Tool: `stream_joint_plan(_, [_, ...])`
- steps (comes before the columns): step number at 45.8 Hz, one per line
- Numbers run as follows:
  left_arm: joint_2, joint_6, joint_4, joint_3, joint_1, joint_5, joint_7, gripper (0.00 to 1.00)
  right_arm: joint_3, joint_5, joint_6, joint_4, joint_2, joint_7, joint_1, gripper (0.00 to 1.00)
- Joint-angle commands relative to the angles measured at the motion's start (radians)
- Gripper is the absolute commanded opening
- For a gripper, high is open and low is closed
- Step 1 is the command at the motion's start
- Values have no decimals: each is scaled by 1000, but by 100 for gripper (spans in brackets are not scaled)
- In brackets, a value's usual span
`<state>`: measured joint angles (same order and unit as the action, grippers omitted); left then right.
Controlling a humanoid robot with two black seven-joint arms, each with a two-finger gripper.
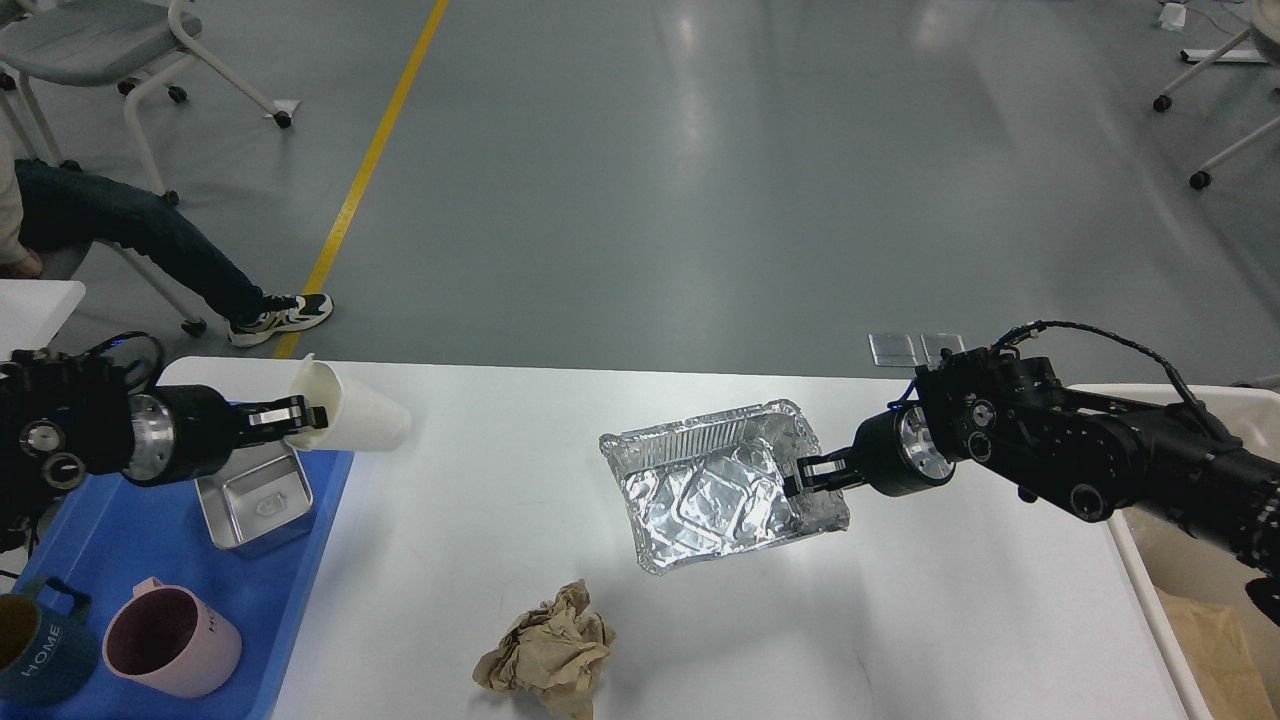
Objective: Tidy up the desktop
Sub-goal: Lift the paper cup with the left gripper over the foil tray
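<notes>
The white desktop (pixel 900 620) fills the lower view. My left gripper (pixel 300 415) is shut on the rim of a white cup (pixel 355 418), held on its side above the desktop's left edge, next to the blue tray (pixel 130 530). My right gripper (pixel 805 475) is shut on the right rim of a crumpled foil tray (pixel 715 485), which is tilted, at the desktop's middle. A crumpled brown paper ball (pixel 548 652) lies near the front edge.
The blue tray holds a small metal box (pixel 255 497), a pink mug (pixel 172 640) and a dark teal mug (pixel 40 650). A white bin (pixel 1200 600) with brown paper inside stands at the right. A seated person's leg (pixel 150 245) and chairs are behind.
</notes>
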<state>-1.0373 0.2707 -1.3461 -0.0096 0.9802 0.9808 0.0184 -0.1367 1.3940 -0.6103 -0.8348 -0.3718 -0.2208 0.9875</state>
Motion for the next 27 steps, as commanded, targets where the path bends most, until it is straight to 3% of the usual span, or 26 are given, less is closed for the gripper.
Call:
stream_joint_plan(1, [-136, 16, -105, -4, 20, -1, 23, 1, 2, -1, 0, 2, -1, 0, -3, 0])
stream_joint_plan(7, [-210, 90, -139, -7, 93, -1, 25, 2, 0, -1, 0, -1, 2, 0, -3, 0])
stream_joint_plan(13, [-187, 105, -134, -9, 149, -10, 8, 2, -1, -1, 0, -1, 4, 0, 0, 0])
stream_joint_plan(21, [-26, 119, -113, 3, 231, 9, -12, 2, 0, -1, -2, -4, 4, -3, 3, 0])
stream_joint_plan(27, [130, 166, -24, 66, 342, 62, -15, 2, 5, -1, -2, -4, 10, -2, 11, 0])
